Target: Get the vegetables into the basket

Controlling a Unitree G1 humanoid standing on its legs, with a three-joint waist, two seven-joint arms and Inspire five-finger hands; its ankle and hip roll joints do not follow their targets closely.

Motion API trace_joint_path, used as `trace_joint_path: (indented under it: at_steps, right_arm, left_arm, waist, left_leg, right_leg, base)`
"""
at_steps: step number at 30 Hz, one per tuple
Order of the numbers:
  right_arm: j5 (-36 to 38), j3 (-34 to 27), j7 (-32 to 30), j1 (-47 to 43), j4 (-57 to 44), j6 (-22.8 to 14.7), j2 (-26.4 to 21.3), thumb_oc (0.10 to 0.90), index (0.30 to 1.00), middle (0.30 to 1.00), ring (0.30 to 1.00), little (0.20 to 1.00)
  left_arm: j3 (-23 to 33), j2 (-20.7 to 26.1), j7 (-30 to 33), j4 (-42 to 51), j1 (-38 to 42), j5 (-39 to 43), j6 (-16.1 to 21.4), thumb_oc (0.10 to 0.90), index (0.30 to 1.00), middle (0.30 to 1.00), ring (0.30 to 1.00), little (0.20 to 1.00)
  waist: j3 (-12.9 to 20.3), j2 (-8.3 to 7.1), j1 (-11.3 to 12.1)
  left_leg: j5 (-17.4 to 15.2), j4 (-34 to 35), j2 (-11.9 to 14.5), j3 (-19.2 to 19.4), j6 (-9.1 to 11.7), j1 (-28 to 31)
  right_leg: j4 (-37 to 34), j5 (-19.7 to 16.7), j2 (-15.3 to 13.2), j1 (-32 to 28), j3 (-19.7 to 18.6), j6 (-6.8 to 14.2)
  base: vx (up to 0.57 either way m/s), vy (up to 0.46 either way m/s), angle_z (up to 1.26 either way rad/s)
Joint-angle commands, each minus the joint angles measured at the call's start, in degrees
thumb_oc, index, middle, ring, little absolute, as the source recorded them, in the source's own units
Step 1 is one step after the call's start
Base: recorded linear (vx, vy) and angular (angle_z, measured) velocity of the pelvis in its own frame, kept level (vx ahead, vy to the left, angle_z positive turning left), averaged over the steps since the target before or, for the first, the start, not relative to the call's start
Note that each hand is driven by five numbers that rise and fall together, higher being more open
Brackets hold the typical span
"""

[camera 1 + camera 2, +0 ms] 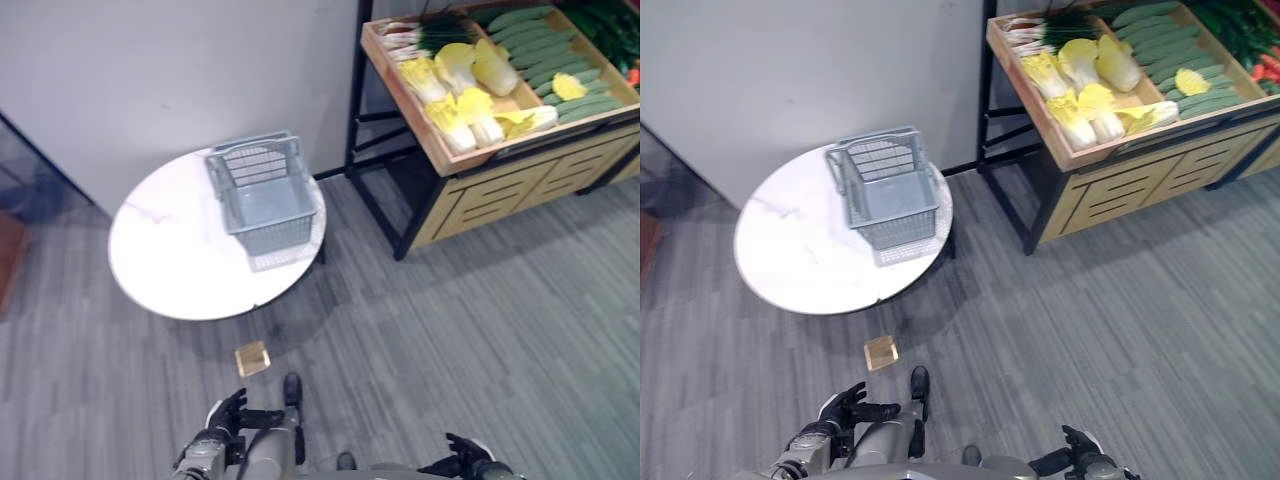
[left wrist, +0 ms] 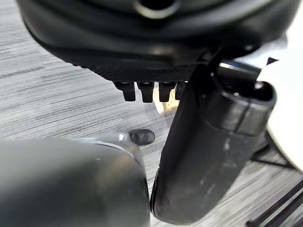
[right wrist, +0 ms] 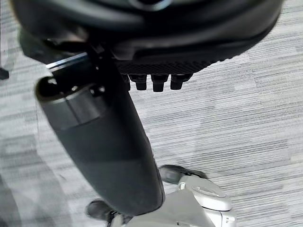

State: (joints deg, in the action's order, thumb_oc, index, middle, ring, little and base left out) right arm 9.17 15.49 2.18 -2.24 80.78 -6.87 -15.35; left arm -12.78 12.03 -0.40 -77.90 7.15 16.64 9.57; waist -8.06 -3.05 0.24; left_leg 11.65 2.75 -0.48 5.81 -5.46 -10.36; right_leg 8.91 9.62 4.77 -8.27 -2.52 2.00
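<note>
My left hand (image 1: 228,413) hangs low over the grey floor (image 1: 480,330), well short of the round white table (image 1: 180,260), fingers loose and spread, holding nothing. My right hand (image 1: 462,456) hangs off to the table's near right, fingers likewise relaxed and empty. The grey basket (image 1: 262,195) stands upright on the table's far right part, nothing in it. The vegetables lie well to the right of the table in a tilted wooden crate (image 1: 420,130): yellow cabbages (image 1: 470,105), green cucumbers (image 1: 555,55), leafy greens (image 1: 425,30). A small brass-coloured plate is set in the floor just beside the table's near edge.
</note>
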Motion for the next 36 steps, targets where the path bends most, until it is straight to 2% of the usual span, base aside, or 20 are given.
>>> trace_joint_path:
  at_steps: [1, 4, 7, 10, 12, 13, 14, 15, 16, 18, 22, 25, 27, 29, 30, 31, 32, 33, 35, 36]
  right_arm:
    - [-1.13, 0.3, 0.81, 0.23, -4.72, -0.88, -1.31, 0.9, 1.0, 1.0, 1.0, 1.0]
    - [-1.22, 1.02, 0.56, -1.08, -5.94, -0.89, -1.05, 0.9, 1.0, 1.0, 1.0, 1.0]
    - [-0.92, 1.5, 0.32, -1.91, -7.09, -1.07, -0.6, 0.9, 1.0, 1.0, 1.0, 1.0]
    - [-1.17, 1.93, 0.15, -2.13, -7.13, -1.19, -0.71, 0.9, 1.0, 1.0, 1.0, 1.0]
    - [-1.16, 1.95, 0.03, -2.63, -7.07, -1.21, -0.68, 0.9, 1.0, 1.0, 1.0, 1.0]
    - [-1.02, 1.95, -0.09, -3.21, -7.01, -1.16, -0.6, 0.9, 1.0, 1.0, 1.0, 1.0]
    - [-1.26, 2.1, -0.37, -3.86, -6.86, -1.01, -0.39, 0.9, 1.0, 1.0, 1.0, 1.0]
    - [-1.67, 2.35, -0.34, -3.96, -6.82, -0.85, -0.32, 0.9, 1.0, 1.0, 1.0, 1.0]
    - [-1.67, 2.36, -0.35, -3.96, -6.82, -0.85, -0.32, 0.9, 1.0, 1.0, 1.0, 1.0]
    - [-2.27, 2.61, 0.03, -3.43, -6.72, -0.8, -0.13, 0.9, 1.0, 1.0, 1.0, 1.0]
    - [-3.16, 2.7, 0.42, -2.41, -5.94, -0.61, -0.63, 0.9, 1.0, 1.0, 1.0, 1.0]
    - [-2.34, 2.32, -0.25, -2.57, -6.28, -1.03, -1.91, 0.9, 1.0, 1.0, 1.0, 1.0]
    - [-2.13, 2.18, -0.37, -2.64, -6.29, -1.15, -2.18, 0.9, 1.0, 1.0, 1.0, 1.0]
    - [-1.86, 1.16, -0.53, -2.31, -5.9, -1.1, -3.26, 0.9, 1.0, 1.0, 1.0, 1.0]
    - [-1.86, 1.16, -0.53, -2.3, -5.9, -1.11, -3.27, 0.9, 1.0, 1.0, 1.0, 1.0]
    - [-2.0, 0.97, -0.64, -2.18, -5.72, -1.16, -3.59, 0.9, 1.0, 1.0, 1.0, 1.0]
    - [-2.24, 0.84, -0.9, -2.04, -5.33, -1.08, -3.94, 0.9, 1.0, 1.0, 1.0, 1.0]
    - [-2.24, 0.83, -0.9, -2.03, -5.33, -1.09, -3.94, 0.9, 1.0, 1.0, 1.0, 1.0]
    - [-2.16, 0.25, -1.1, -1.72, -4.84, -0.79, -4.2, 0.9, 1.0, 1.0, 1.0, 1.0]
    - [-2.16, 0.25, -1.09, -1.72, -4.84, -0.79, -4.21, 0.9, 1.0, 1.0, 1.0, 1.0]
  left_arm:
    - [-1.84, 0.79, -0.52, 3.28, -3.34, -2.89, 0.47, 0.9, 1.0, 1.0, 1.0, 1.0]
    - [-2.26, 1.22, -0.36, 4.09, -2.31, -2.4, 0.44, 0.9, 1.0, 1.0, 1.0, 1.0]
    - [-2.69, 1.3, 0.08, 3.58, -1.65, -2.69, 0.33, 0.9, 1.0, 1.0, 1.0, 1.0]
    - [-2.77, 1.42, -0.13, 2.83, -1.88, -2.78, 0.39, 0.9, 1.0, 1.0, 1.0, 1.0]
    - [-2.65, 1.23, -0.04, 1.8, -1.84, -3.16, 0.48, 0.9, 1.0, 1.0, 1.0, 1.0]
    - [-2.52, 1.08, 0.01, 1.18, -1.56, -3.4, 0.45, 0.9, 1.0, 1.0, 1.0, 1.0]
    - [-2.29, 1.04, 0.35, 0.63, -1.17, -3.72, 0.47, 0.9, 1.0, 1.0, 1.0, 1.0]
    - [-2.14, 1.15, 0.44, 0.22, -1.08, -3.93, 0.45, 0.9, 1.0, 1.0, 1.0, 1.0]
    - [-2.13, 1.14, 0.44, 0.21, -1.08, -3.93, 0.46, 0.9, 1.0, 1.0, 1.0, 1.0]
    - [-1.8, 1.41, 0.39, -0.25, -1.26, -4.17, 0.42, 0.9, 1.0, 1.0, 1.0, 1.0]
    - [-1.36, 1.04, 0.11, -0.79, -2.11, -4.66, 0.31, 0.9, 1.0, 1.0, 1.0, 1.0]
    - [-0.7, 0.97, 0.67, -0.37, -1.96, -3.27, 0.17, 0.9, 1.0, 1.0, 1.0, 1.0]
    - [-0.83, 0.82, 0.84, -0.32, -1.76, -3.03, 0.31, 0.9, 1.0, 1.0, 1.0, 1.0]
    - [-1.46, 0.41, 0.88, 0.61, -1.57, -2.78, 0.43, 0.9, 1.0, 1.0, 1.0, 1.0]
    - [-1.46, 0.41, 0.88, 0.61, -1.58, -2.78, 0.43, 0.9, 1.0, 1.0, 1.0, 1.0]
    - [-1.66, 0.4, 0.84, 1.07, -1.59, -2.65, 0.45, 0.9, 1.0, 1.0, 1.0, 1.0]
    - [-2.25, 0.66, 0.95, 1.61, -1.52, -3.24, 0.59, 0.9, 1.0, 1.0, 1.0, 1.0]
    - [-2.25, 0.65, 0.95, 1.61, -1.53, -3.25, 0.58, 0.9, 1.0, 1.0, 1.0, 1.0]
    - [-2.92, 0.76, 1.34, 1.68, -1.6, -3.88, 0.81, 0.9, 1.0, 1.0, 1.0, 1.0]
    - [-2.93, 0.76, 1.34, 1.68, -1.6, -3.88, 0.81, 0.9, 1.0, 1.0, 1.0, 1.0]
  waist:
    - [-0.03, -1.93, 1.66]
    - [-1.03, -1.52, 1.72]
    - [-2.27, -0.4, 1.07]
    - [-2.54, 0.67, 0.79]
    - [-3.24, 1.03, 0.17]
    - [-3.42, 0.82, -0.07]
    - [-3.98, 0.22, -0.48]
    - [-4.17, -0.22, -0.76]
    - [-4.29, -0.17, -0.79]
    - [-4.17, -0.71, -1.43]
    - [-3.67, -0.78, -1.08]
    - [-4.05, -0.06, -0.86]
    - [-4.28, 0.13, -0.73]
    - [-4.53, 0.37, -1.33]
    - [-4.52, 0.39, -1.36]
    - [-4.73, 0.39, -1.61]
    - [-4.92, 0.59, -1.86]
    - [-4.97, 0.59, -1.83]
    - [-4.45, 1.39, -1.63]
    - [-4.45, 1.39, -1.64]
  left_leg:
    - [-5.57, -7.67, 0.4, -0.48, 4.1, -4.05]
    - [-6.65, -7.46, -0.29, -0.69, 2.77, -3.01]
    - [-7.66, -5.88, -0.75, -1.46, 1.97, 0.16]
    - [-8.24, -3.57, -0.32, -1.87, 2.51, 3.32]
    - [-8.56, -2.74, 0.2, -2.68, 3.29, 4.5]
    - [-8.79, -2.57, 0.19, -3.05, 3.72, 4.73]
    - [-9.69, -2.16, 0.15, -4.02, 4.44, 6.0]
    - [-10.22, -2.02, 0.15, -4.44, 4.67, 6.78]
    - [-10.28, -2.02, 0.19, -4.49, 4.68, 6.94]
    - [-11.15, -2.2, 0.46, -6.7, 5.19, 8.44]
    - [-11.46, -2.17, 1.99, -9.47, 6.66, 9.41]
    - [-11.2, -4.13, 3.86, -12.3, 8.41, 7.42]
    - [-10.95, -4.48, 4.0, -12.76, 8.63, 7.04]
    - [-11.96, -9.03, 3.99, -10.2, 9.19, 4.95]
    - [-12.05, -9.19, 3.99, -10.24, 9.2, 4.85]
    - [-11.8, -10.42, 4.54, -8.16, 9.59, 4.25]
    - [-9.92, -9.99, 7.33, -4.39, 10.26, 3.95]
    - [-9.91, -9.95, 7.35, -4.36, 10.28, 4.05]
    - [-7.5, -5.71, 9.75, -4.05, 10.97, 3.66]
    - [-7.46, -5.64, 9.75, -4.05, 10.97, 3.69]
  right_leg:
    - [6.66, -17.17, -12.75, 3.06, -0.67, 6.95]
    - [14.7, -22.43, -12.66, 7.23, 0.49, 7.88]
    - [18.65, -22.2, -12.98, 10.67, 2.73, 6.82]
    - [12.6, -17.44, -14.85, 13.79, 6.04, 5.49]
    - [6.24, -14.29, -15.1, 15.31, 5.74, 5.18]
    - [2.15, -14.63, -15.23, 16.47, 4.92, 5.38]
    - [-4.03, -17.15, -15.91, 17.93, 3.86, 6.07]
    - [-5.57, -19.17, -16.27, 18.92, 3.15, 6.66]
    - [-5.63, -19.15, -16.23, 18.7, 3.22, 6.65]
    - [-5.09, -19.29, -15.03, 18.97, 0.49, 6.97]
    - [-6.06, -17.47, -13.85, 16.93, 3.3, 5.88]
    - [-4.33, -14.85, -12.13, 16.67, 6.47, 4.07]
    - [-4.1, -14.54, -11.98, 16.53, 7.08, 3.85]
    - [-3.46, -13.29, -12.68, 15.53, 9.12, 3.3]
    - [-3.44, -13.27, -12.68, 15.55, 9.15, 3.31]
    - [-3.36, -13.04, -13.03, 15.08, 9.88, 3.09]
    - [-3.6, -12.78, -13.65, 14.12, 11.05, 3.14]
    - [-3.61, -12.77, -13.63, 14.06, 11.03, 3.13]
    - [-4.91, -13.28, -14.63, 13.04, 11.42, 4.34]
    - [-4.92, -13.28, -14.64, 13.03, 11.42, 4.34]
  base:
    - [0.2, 0.191, 0.04]
    - [0.12, 0.164, -0.04]
    - [0.12, 0.129, 0.24]
    - [0.16, 0.026, 0.11]
    - [0.14, -0.073, 0.01]
    - [0.19, -0.18, 0.05]
    - [0.21, -0.222, 0.12]
    - [0.18, -0.183, 0.2]
    - [0.16, -0.152, 0.25]
    - [0.22, -0.227, 0.69]
    - [0.16, -0.275, 0.82]
    - [0.08, -0.262, 0.51]
    - [0.07, -0.186, 0.49]
    - [0.09, -0.142, 0.42]
    - [0.03, -0.018, 0.47]
    - [0.05, 0.035, 0.72]
    - [0.05, 0.034, 0.63]
    - [0.07, 0.07, 0.47]
    - [0.07, 0.131, 0.18]
    - [0.07, 0.179, 0.19]
